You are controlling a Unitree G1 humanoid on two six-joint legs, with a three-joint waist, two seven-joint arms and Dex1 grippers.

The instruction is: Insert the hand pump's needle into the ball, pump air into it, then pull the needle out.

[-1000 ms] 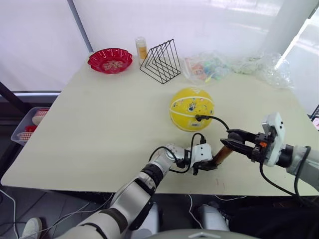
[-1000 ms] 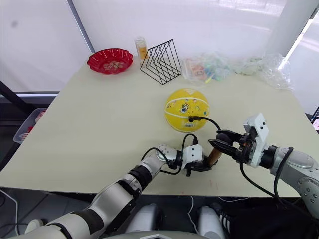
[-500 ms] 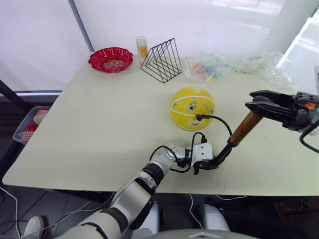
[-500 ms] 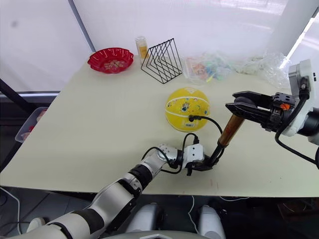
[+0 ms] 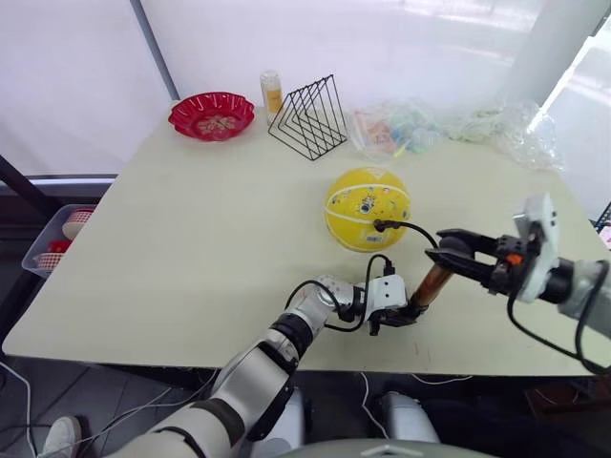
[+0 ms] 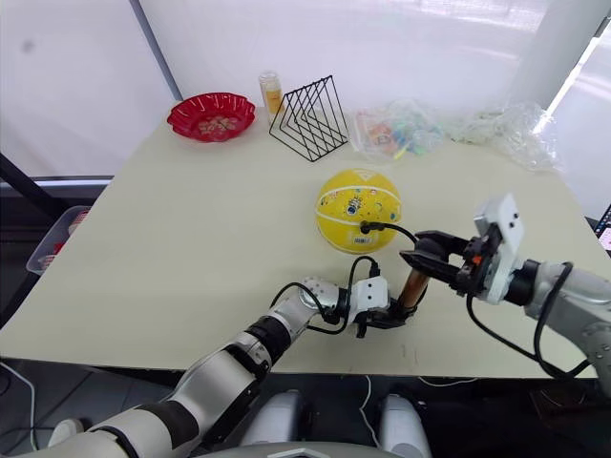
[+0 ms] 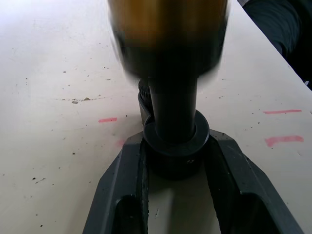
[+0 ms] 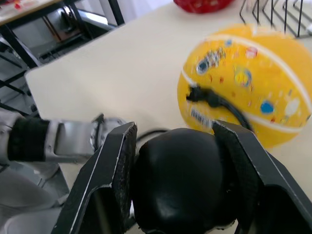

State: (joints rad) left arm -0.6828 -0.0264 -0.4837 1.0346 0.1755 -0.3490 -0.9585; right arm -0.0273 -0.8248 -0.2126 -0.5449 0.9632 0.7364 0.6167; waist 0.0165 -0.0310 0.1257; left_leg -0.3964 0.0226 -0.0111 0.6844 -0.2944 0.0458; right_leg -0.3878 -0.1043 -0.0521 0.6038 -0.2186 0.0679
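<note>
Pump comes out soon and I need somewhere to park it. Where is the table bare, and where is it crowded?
Bare: the table's wide left half, between bowl, ball and near edge. Also the right strip behind the right gripper. Crowded: the far edge, with bottle, rack and bags, and the pump by the left gripper.

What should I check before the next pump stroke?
1. Needle seated in the ball: ok, its connector sits against the ball's surface.
2. Left gripper clamping the hand pump's black base end: ok.
3. Right gripper closed around the pump's black handle: ok.
4. Hose free, not snagged: ok, it arcs loosely from ball to pump.
5. Ball resting on the table, clear of the wire rack: ok.
6. Ball firmness: cannot tell.
</note>
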